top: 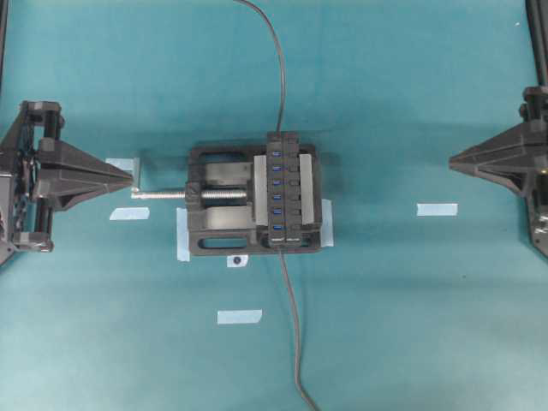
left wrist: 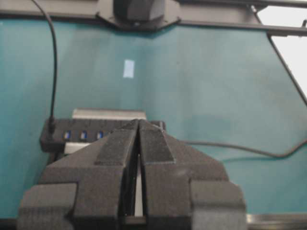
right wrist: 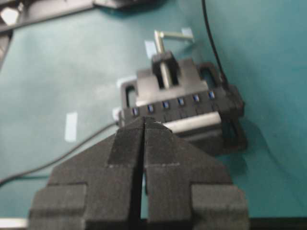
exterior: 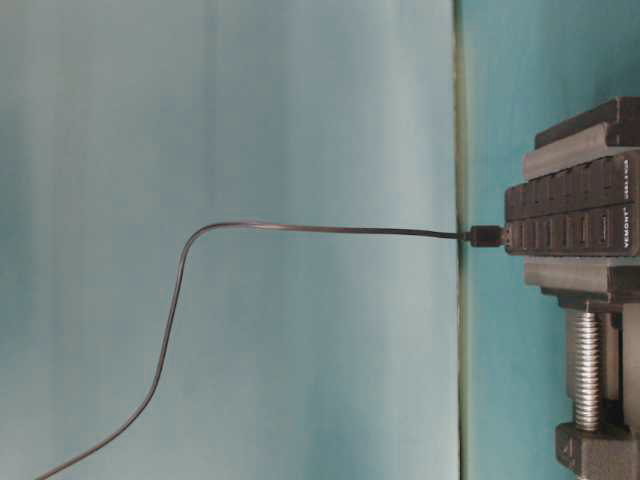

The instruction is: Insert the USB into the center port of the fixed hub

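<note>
The fixed hub (top: 294, 190), a long black bar with a row of blue slots, sits clamped in a black vise (top: 214, 229). Its center port (top: 276, 198) is uncovered. A dark-grey cable (top: 294, 342) runs from the table's near edge up to the hub's lower end. That is the hub's cable, and where it meets the vise I cannot make out the plug. Another dark cable (top: 276, 68) enters the hub's far end through a plug (exterior: 487, 237). My left gripper (top: 133, 177) and right gripper (top: 451, 159) are both shut on nothing, far out to either side of the vise.
The vise's silver screw and handle (top: 161, 194) stick out toward the left gripper. Pale tape strips (top: 128, 213) lie on the teal mat at right (top: 437, 209), near the front (top: 239, 316) and left of the vise.
</note>
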